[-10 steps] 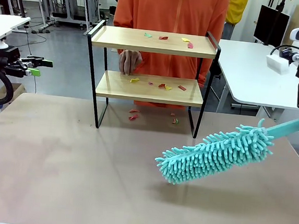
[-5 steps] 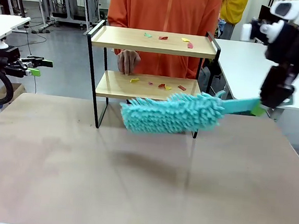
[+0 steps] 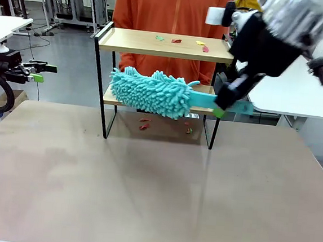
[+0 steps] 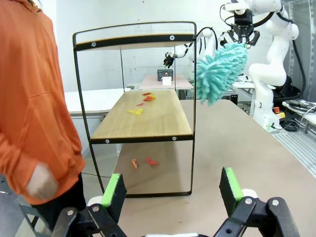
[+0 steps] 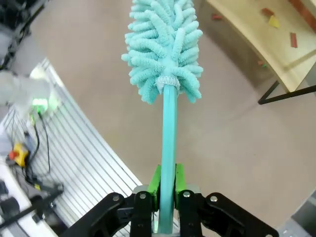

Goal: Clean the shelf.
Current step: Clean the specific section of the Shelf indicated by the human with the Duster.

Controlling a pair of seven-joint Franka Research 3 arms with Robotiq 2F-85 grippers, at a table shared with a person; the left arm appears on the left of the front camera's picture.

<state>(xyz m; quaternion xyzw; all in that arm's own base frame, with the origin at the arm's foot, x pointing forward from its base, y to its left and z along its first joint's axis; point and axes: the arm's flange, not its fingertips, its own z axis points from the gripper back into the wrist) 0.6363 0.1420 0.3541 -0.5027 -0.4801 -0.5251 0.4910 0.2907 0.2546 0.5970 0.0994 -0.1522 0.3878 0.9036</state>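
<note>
in the front view we see the shelf (image 3: 134,41) at upper centre, standing on the far half of the table (image 3: 143,198) in front of a person in an orange top (image 3: 171,8). our right gripper (image 3: 219,110) comes in from the upper right, clenched on the flat handle of a teal duster (image 3: 150,91). the duster's fluffy head lies across the front of the lower board. we cannot tell whether it touches the wood. small coloured paper scraps (image 3: 177,41) sit on the top board, and a few more lie on the table beneath the shelf. our left gripper (image 3: 46,72) hangs at the left edge, well apart from the shelf, its jaws spread wide with nothing between them. in the right wrist view, the green pads (image 5: 156,181) pinch the handle at bottom centre.
</note>
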